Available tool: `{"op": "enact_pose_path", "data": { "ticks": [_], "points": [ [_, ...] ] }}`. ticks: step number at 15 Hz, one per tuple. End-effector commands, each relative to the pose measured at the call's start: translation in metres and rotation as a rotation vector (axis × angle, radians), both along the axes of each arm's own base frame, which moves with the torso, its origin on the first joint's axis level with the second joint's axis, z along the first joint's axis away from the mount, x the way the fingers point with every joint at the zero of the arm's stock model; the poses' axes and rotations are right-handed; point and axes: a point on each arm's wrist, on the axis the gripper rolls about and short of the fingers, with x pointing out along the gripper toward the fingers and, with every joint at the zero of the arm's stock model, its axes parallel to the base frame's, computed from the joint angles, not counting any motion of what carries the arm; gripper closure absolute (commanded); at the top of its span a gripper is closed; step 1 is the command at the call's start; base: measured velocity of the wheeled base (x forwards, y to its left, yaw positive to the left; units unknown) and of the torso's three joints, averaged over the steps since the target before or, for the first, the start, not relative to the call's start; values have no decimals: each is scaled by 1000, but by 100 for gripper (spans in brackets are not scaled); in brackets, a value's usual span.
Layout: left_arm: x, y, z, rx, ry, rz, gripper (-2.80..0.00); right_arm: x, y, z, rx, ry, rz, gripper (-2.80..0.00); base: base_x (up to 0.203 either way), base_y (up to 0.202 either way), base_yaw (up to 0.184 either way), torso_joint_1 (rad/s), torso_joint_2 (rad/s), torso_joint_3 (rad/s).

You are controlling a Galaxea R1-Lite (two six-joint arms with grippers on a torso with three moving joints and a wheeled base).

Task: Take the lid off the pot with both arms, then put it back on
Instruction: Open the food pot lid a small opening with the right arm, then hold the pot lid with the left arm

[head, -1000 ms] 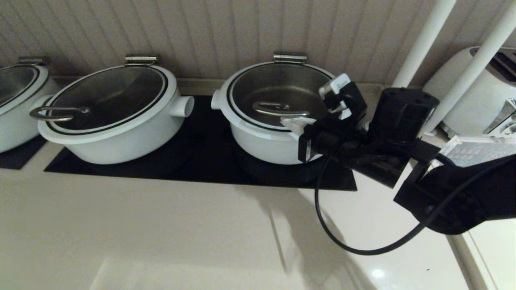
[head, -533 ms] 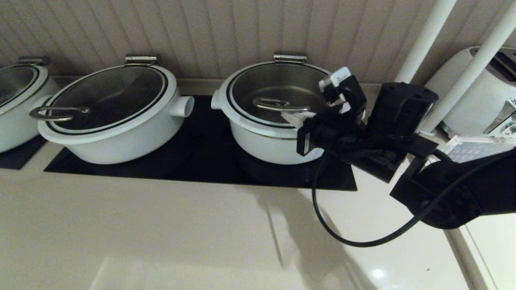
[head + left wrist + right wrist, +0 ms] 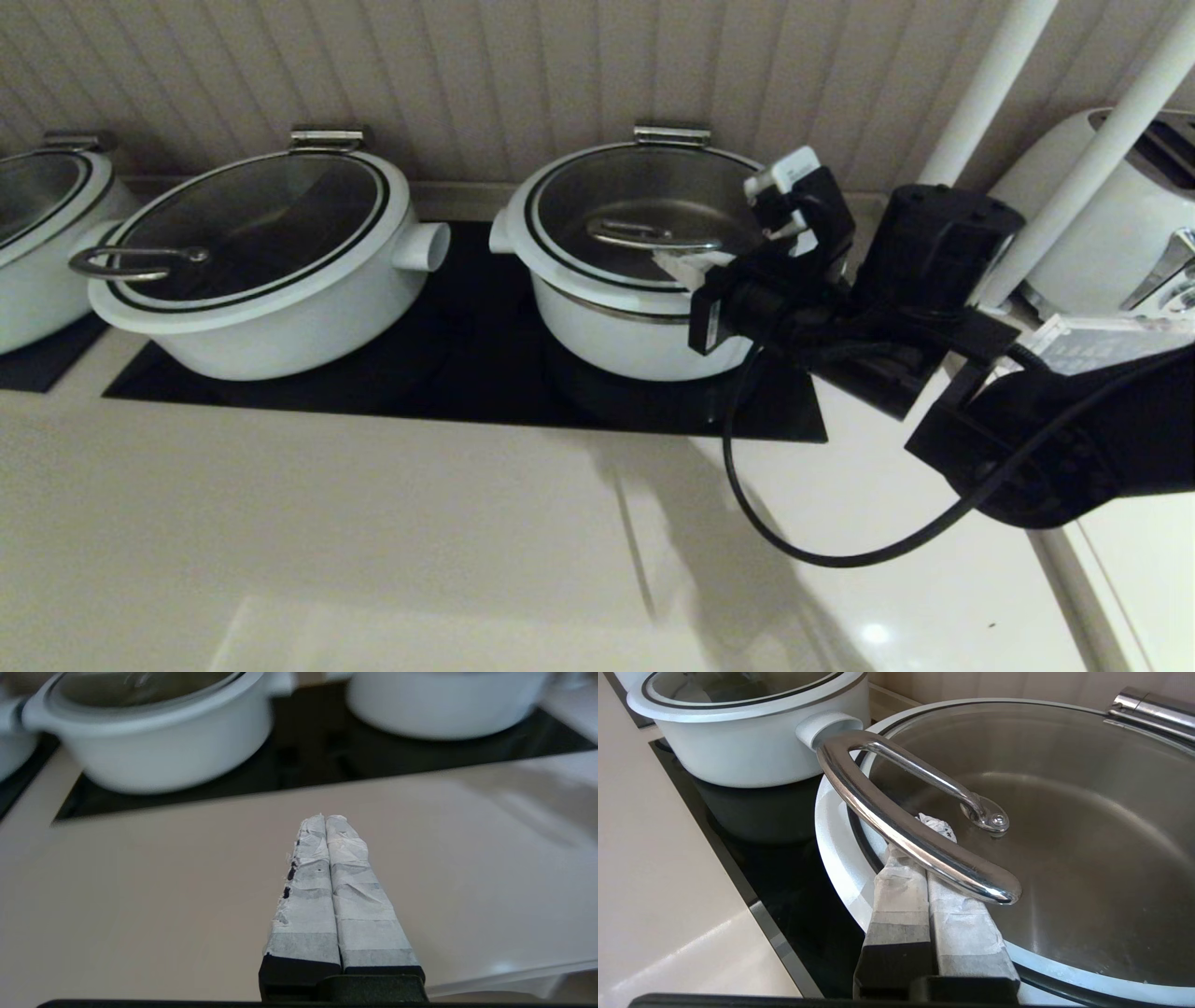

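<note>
The round white pot stands on the black hob at the right. Its glass lid is tilted, with the front edge raised off the pot so a steel band shows under it. My right gripper is shut. Its taped fingers lie flat under the lid's steel bar handle, which also shows in the head view, and they hold nothing between them. The lid's back edge stays by the steel hinge clip. My left gripper is shut and empty above the beige counter, out of the head view.
A wider oval white pot with a loop-handled lid stands to the left, another pot at the far left. A white toaster and two white poles stand at the right. My right arm's cable hangs over the counter.
My right gripper has risen a little under the bar handle. The lid's front edge has come up with it and now shows the steel band beneath.
</note>
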Motion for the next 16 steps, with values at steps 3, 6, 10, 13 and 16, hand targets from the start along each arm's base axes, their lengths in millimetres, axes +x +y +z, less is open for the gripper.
{"op": "enact_pose_path", "data": {
  "ticks": [3,6,10,13,16],
  "points": [
    [11,-2,42,14,40,-67,0,-1,-1,4,10,-15,0,0,0,0,0,0,0,0],
    [17,-3,58,27,56,-152,0,-2,-1,8,17,-26,2,0,0,0,0,0,0,0],
    [28,-4,66,31,100,-195,0,-1,0,11,22,-33,2,0,0,0,0,0,0,0],
    [41,-5,84,32,126,-223,0,-1,0,11,22,-33,2,0,0,0,0,0,0,0],
    [57,-6,102,33,155,-273,0,-1,0,11,23,-34,2,0,0,0,0,0,0,0]
  ]
}}
